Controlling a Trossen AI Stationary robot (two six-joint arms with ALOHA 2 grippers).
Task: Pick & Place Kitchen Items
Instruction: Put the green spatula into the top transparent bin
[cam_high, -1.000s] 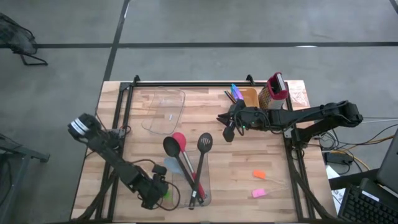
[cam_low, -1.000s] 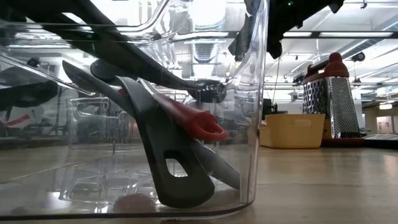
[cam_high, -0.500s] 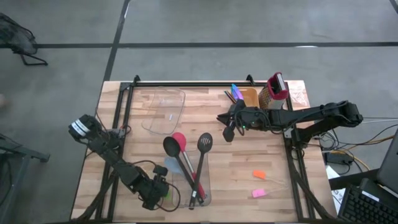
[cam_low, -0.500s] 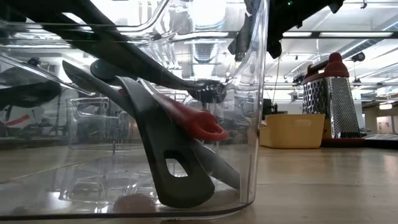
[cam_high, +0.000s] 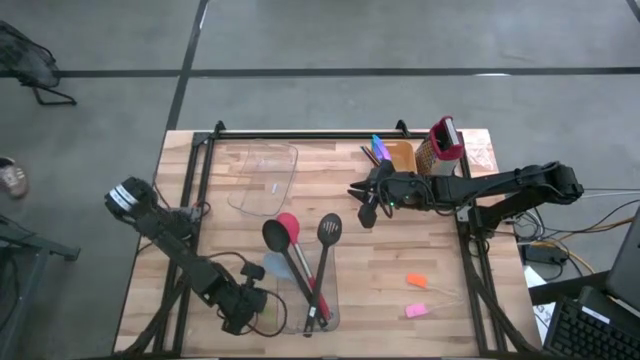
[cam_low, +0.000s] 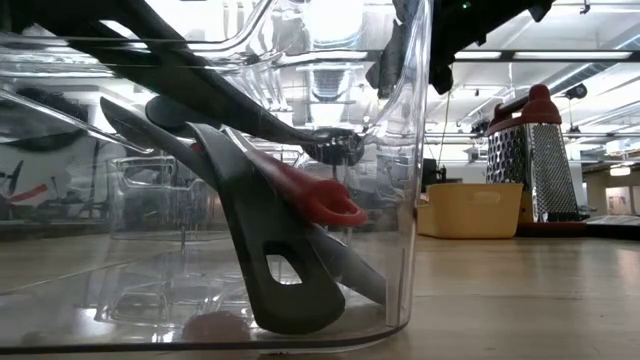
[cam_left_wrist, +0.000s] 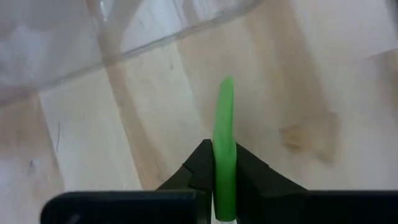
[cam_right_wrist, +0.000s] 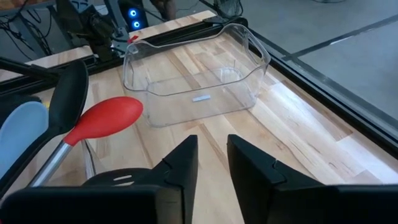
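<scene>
In the left wrist view a small green chunk (cam_left_wrist: 224, 118) stands between the fingers of my left gripper (cam_high: 246, 314), which is shut on it beside the near left corner of a clear bin (cam_high: 332, 300). The bin holds a red spoon (cam_high: 289, 232), a black spoon (cam_high: 275, 238), a light-blue spoon (cam_high: 257, 272) and a black slotted turner (cam_high: 328, 230); their handles lean into its near end. My right gripper (cam_right_wrist: 211, 163) hovers over the table's far middle, its fingers a little apart with nothing between them. My left gripper pinches the green chunk's two flat sides (cam_left_wrist: 224, 158) between its two fingers. The fingers slant steeply down at it, and the chunk sticks out past the fingertips, edge-on. I cannot tell whether its free end (cam_left_wrist: 226, 84) touches the wood.
A second clear bin (cam_high: 265, 175) stands at the far left. At the far right are an orange box (cam_high: 402, 155) with blue and purple sticks (cam_high: 378, 148) and a red-topped grater (cam_high: 445, 142). An orange chunk (cam_high: 417, 281) and a pink chunk (cam_high: 416, 311) lie near right.
My left gripper has taken hold of the green chunk that lay on the wood beside the bin. My right arm has kept still.
</scene>
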